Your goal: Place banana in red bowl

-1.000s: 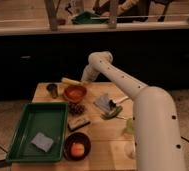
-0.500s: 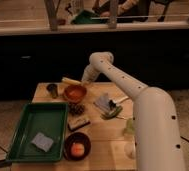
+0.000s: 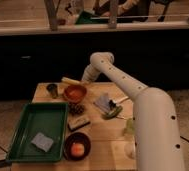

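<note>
next to nothing different from half a second back: same arm (image 3: 119,82) pose, same layout on the table (image 3: 102,142). gripper (image 3: 85,78) low over the back edge, just behind the red bowl (image 3: 75,93) and at the right end of the banana (image 3: 70,81); fingers together, cannot tell whether clamped on anything. banana lying along the back edge, behind the bowl and outside it, unmoved. cup (image 3: 52,90) just left of the bowl, near the back-left corner. tray (image 3: 23,125) filling the front-left, its rim close to the left edge. dark bowl (image 3: 77,145) with an orange near the front edge, just right of the tray. bare wood front centre, between dark bowl and robot body; right side taken up by the arm, packet (image 3: 104,102) beneath it.
</note>
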`<state>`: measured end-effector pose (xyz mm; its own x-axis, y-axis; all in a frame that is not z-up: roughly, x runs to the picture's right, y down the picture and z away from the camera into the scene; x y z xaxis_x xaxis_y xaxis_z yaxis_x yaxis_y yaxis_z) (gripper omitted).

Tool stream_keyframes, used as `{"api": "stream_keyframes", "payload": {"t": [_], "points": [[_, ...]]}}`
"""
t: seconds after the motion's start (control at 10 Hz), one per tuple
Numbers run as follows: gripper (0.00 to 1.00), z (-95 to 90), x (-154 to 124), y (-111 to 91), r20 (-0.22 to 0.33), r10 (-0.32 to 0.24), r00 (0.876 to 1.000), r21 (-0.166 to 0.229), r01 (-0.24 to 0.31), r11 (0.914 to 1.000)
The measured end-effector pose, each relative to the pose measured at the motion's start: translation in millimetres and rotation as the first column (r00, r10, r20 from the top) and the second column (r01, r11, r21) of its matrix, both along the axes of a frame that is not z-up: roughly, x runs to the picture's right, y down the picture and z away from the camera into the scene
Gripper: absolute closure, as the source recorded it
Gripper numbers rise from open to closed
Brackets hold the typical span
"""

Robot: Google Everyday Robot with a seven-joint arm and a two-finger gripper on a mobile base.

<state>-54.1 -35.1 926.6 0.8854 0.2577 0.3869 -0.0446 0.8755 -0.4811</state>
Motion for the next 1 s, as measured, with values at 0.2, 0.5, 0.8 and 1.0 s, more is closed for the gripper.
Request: {"api": "stream_keyframes", "payload": {"t": [0.2, 0.5, 0.8, 1.0], "points": [[1.00, 0.3, -0.6, -0.2, 0.004, 0.004, 1.000, -0.001, -0.004, 1.0000], [1.00, 0.5, -1.5, -1.0, 0.011, 0.014, 1.000, -0.005, -0.014, 0.9999], [1.00, 0.7, -2.0, -1.6, 0.018, 0.025, 1.000, -0.009, -0.024, 0.9997], [1.00, 0.8, -2.8, -2.1, 0.021, 0.031, 0.999, -0.012, -0.031, 0.9995]]}}
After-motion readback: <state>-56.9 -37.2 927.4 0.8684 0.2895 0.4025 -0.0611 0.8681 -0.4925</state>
